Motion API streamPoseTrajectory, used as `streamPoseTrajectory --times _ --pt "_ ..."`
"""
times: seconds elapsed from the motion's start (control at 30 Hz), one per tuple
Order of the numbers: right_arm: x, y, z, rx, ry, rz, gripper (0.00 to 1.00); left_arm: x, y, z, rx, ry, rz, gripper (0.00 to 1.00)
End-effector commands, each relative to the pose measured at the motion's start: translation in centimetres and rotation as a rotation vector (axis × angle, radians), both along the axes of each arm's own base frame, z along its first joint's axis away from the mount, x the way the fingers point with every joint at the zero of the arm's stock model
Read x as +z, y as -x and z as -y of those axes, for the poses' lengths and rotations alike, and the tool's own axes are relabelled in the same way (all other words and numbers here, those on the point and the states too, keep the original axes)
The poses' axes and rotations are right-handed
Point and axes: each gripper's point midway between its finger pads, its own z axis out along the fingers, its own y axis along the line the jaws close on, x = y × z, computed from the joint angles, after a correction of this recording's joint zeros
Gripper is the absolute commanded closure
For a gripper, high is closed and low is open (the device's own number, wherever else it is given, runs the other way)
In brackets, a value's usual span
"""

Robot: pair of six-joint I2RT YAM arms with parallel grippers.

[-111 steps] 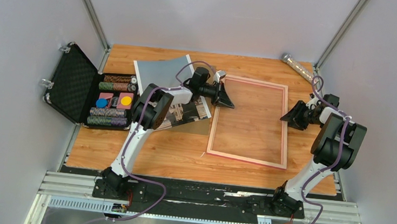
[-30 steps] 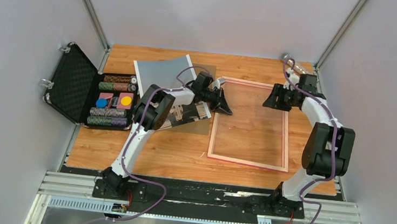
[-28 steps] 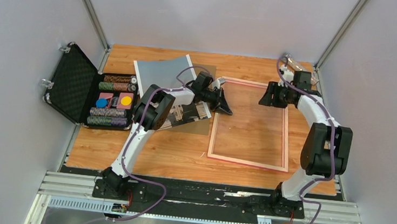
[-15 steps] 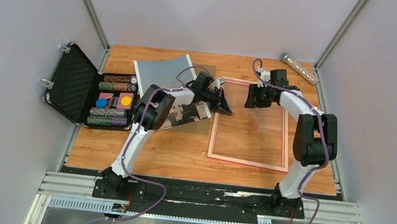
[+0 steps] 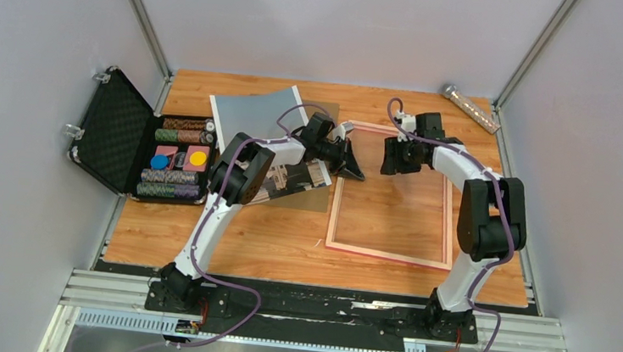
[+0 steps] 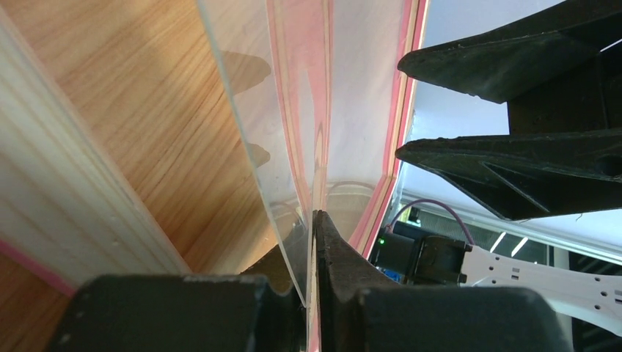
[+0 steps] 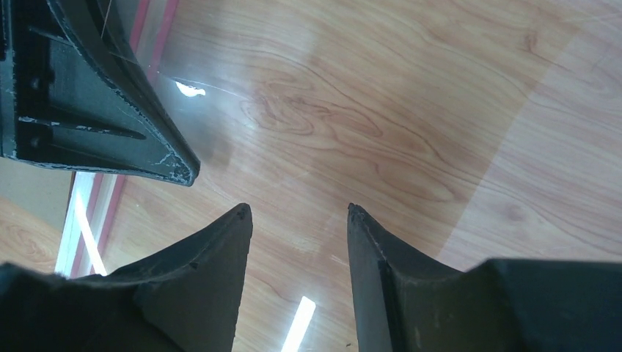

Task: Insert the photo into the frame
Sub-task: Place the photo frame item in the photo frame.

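Note:
The pink frame [image 5: 450, 207] lies flat on the wooden table, right of centre. My left gripper [image 5: 354, 172] is shut on the edge of its clear pane near the far left corner. In the left wrist view the jaws [image 6: 314, 217] pinch only the clear pane [image 6: 242, 110]. My right gripper [image 5: 387, 159] is open and empty, low over the frame's far left part, close to the left gripper. In the right wrist view [image 7: 297, 210] it hovers over the pane. The photo [image 5: 254, 111] lies to the left, partly hidden under my left arm.
An open black case [image 5: 120, 138] with poker chips stands at the left edge. A metal cylinder [image 5: 471, 107] lies at the back right corner. A grey-brown board [image 5: 313, 196] shows under the photo. Grey walls close in on three sides.
My right arm has swung from the frame's right side across its far rail to beside my left gripper. The frame has shifted slightly. My left gripper has kept its hold.

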Motion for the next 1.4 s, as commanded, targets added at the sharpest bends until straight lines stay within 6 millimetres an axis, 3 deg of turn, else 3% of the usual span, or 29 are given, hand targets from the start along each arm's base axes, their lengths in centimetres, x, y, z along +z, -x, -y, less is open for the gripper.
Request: streamPoseTrajectory --times 0.0,0.97,1.37 --pt "-0.3 -0.6 0.2 0.007 0.015 0.031 0.51 0.9 0.7 0.9 -0.036 0.027 0.029 0.91" --pt "-3.3 0.5 0.5 -0.005 0.045 -0.031 0.52 1.0 0.8 0.7 -0.036 0.020 0.035 0.91" --pt "-3.5 0.3 1.3 -0.039 0.105 -0.019 0.52 0.9 0.9 0.6 -0.040 0.010 0.041 0.70"
